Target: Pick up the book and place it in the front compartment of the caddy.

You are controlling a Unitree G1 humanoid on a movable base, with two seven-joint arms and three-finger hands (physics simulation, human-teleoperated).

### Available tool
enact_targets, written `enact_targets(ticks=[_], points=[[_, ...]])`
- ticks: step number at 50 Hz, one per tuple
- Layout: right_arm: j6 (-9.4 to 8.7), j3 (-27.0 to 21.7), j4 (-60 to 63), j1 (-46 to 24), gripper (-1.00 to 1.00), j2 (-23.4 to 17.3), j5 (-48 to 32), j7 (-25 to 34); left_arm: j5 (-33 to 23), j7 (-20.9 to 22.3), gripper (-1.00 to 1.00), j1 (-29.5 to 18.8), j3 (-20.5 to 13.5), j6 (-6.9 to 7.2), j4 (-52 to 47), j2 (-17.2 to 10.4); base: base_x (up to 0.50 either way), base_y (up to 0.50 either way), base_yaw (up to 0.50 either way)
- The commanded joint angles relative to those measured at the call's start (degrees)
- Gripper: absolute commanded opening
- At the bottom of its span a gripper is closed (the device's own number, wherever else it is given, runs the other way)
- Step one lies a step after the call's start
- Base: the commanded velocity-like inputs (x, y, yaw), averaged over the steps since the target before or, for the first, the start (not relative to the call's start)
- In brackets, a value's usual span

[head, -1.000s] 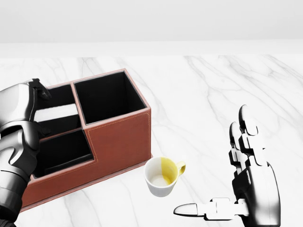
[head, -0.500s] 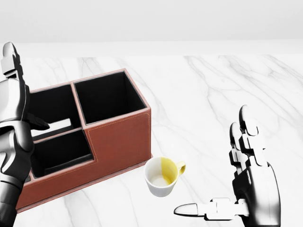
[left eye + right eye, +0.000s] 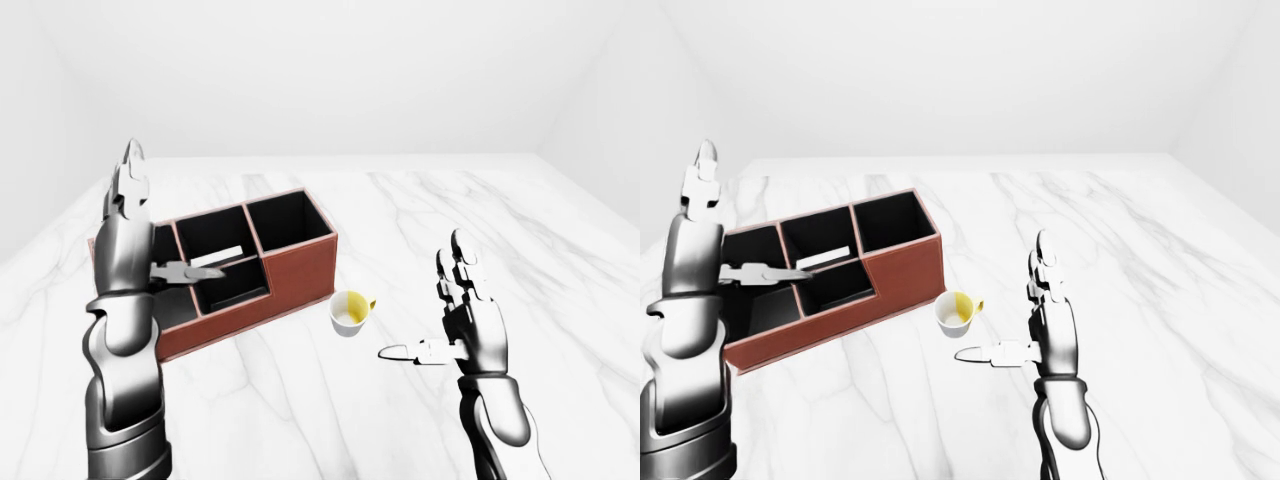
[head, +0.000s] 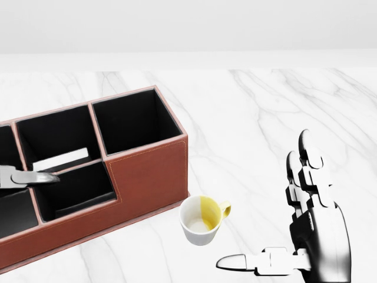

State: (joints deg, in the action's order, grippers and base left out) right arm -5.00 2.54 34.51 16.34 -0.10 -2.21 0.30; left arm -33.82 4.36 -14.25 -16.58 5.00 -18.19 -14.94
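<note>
The brown caddy (image 4: 150, 171) with black compartments stands at the left of the head view. A thin white edge of the book (image 4: 60, 159) shows inside it, lying along the partition between the middle top compartment and the lower one. My left hand (image 3: 165, 225) is open and raised over the caddy's left part, fingers (image 3: 128, 185) pointing up. In the head view only its thumb (image 4: 26, 178) shows, just left of the book and not gripping it. My right hand (image 4: 271, 206) is open and empty at the lower right.
A white cup (image 4: 200, 221) with a yellow inside and handle stands on the marble table (image 4: 253, 118) just below the caddy's right corner, between the caddy and my right hand. The table's far edge meets a pale wall.
My left hand has moved to the left and out of the head view except the thumb. The book has sunk lower into the caddy. My right hand has not moved.
</note>
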Motion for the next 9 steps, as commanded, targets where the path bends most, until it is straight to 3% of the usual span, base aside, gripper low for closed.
enact_targets(ticks=[1,6,9], points=[[0.00,0.7,1.0,0.3,1.00,-0.1,-0.3,-0.3,20.0,17.2,1.00,17.5,-8.0,0.00,-25.8,7.7,0.00,0.00,0.00],[0.00,1.0,0.4,0.1,1.00,-0.2,-0.5,-0.5,27.3,24.4,1.00,26.4,-9.5,0.00,-30.2,13.6,0.00,0.00,0.00],[0.00,1.2,0.4,0.1,1.00,-0.2,-0.5,-0.5,31.0,28.3,1.00,29.4,-10.2,0.00,-32.9,16.7,0.00,0.00,0.00]])
